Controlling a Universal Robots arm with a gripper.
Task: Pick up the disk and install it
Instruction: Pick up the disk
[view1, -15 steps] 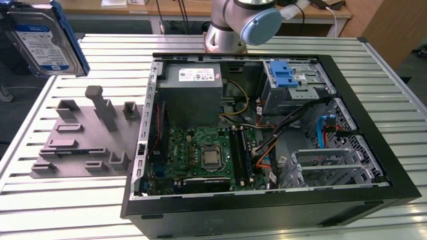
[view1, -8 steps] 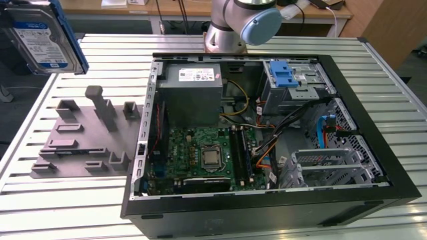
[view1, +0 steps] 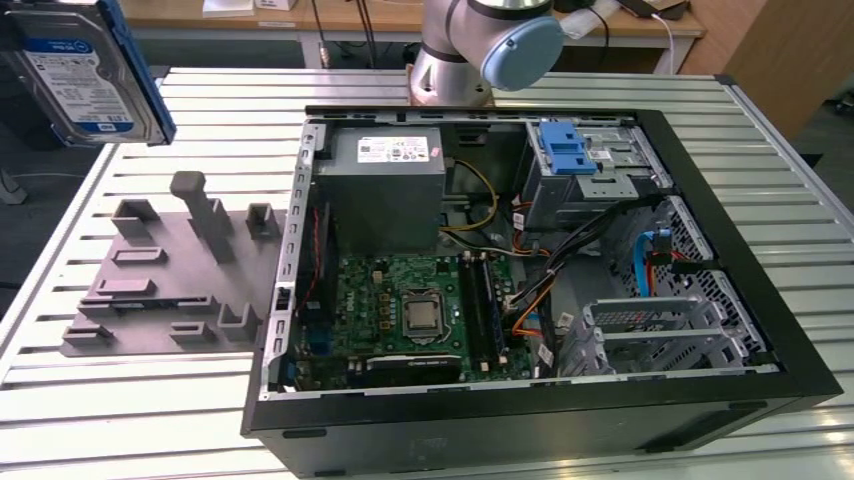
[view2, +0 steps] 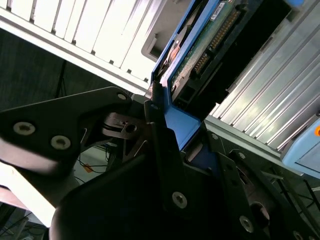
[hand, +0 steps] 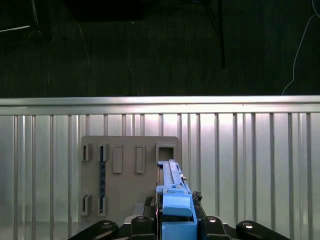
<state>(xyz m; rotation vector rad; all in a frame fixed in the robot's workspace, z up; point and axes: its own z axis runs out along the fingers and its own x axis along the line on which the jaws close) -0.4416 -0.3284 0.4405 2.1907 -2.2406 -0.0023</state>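
- The claw (hand: 173, 201) is clamped on the disk (view1: 83, 72), and its black fingers (view2: 156, 125) pinch the blue carrier frame (view2: 182, 127) that the drive sits in.
- In the exterior view the disk hangs in the air at that view's far left, well clear of the desk (view1: 134, 420). Its white-and-blue label faces the camera, and the blue frame runs down one long edge.
- The second wrist view shows the disk's underside, with a green circuit board (view2: 202, 42) and a row of connector pins, reaching away from the claw at a slant.
- In the first wrist view the disk (hand: 172, 177) is edge-on. It is seen against the grey fixture plate (hand: 127, 172), near the plate's square pocket.
- That grey fixture plate lies flat on the slatted metal desk. Its upright posts and slots are bare, except for one pair of slotted holders with a long thin memory stick in it. It sits just beside the computer case (view1: 534, 420), on the exterior view's left.
- The computer case lies on its side with the panel off. Inside are a power supply (view1: 387, 185), a motherboard (view1: 414, 310) and a drive cage (view1: 587, 165) with a blue latch, toward the exterior view's right.
- The arm (view1: 467, 45) rises from the desk behind the case.
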